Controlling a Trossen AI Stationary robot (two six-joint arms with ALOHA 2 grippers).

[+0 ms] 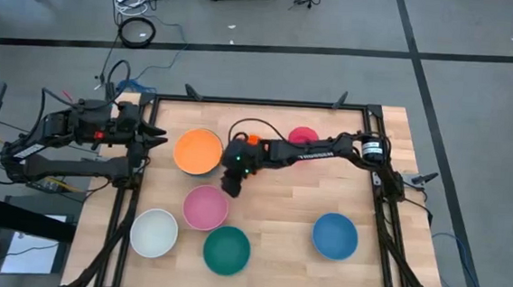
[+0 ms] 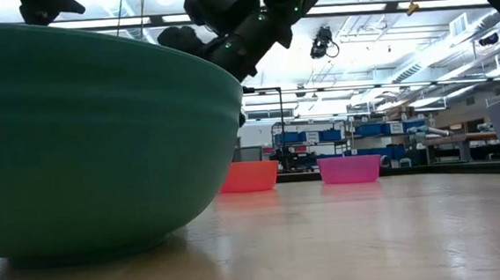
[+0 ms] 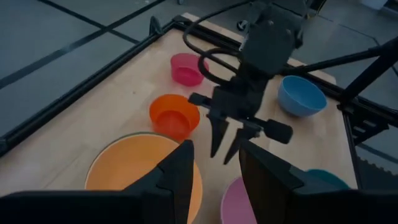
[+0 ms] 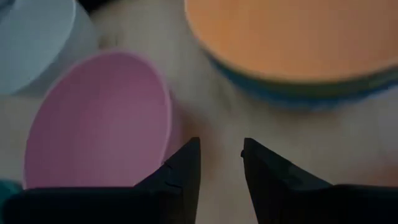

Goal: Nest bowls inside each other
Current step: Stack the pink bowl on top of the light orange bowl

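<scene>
Your right tool (image 1: 232,189) hangs with fingers parted, empty, between the round orange plastic bowl (image 1: 197,150) and the round pink plastic bowl (image 1: 205,207) on the worktop (image 1: 278,226). Your left tool (image 1: 157,137) waits open at the edge.

In the low view, the teal bowl (image 2: 91,133) runs off the nine o'clock edge, hiding the table (image 2: 371,237) behind it.

table (image 1: 279,213): pale wood planks, smooth with a soft sheen
table frame (image 1: 268,102): black metal, matt
teal bowl (image 2: 82,134): smooth plastic, faint satin gloss
orange bowl (image 1: 197,150): smooth matt plastic
pink bowl (image 4: 99,118): smooth plastic
arms: dark matt casing
</scene>
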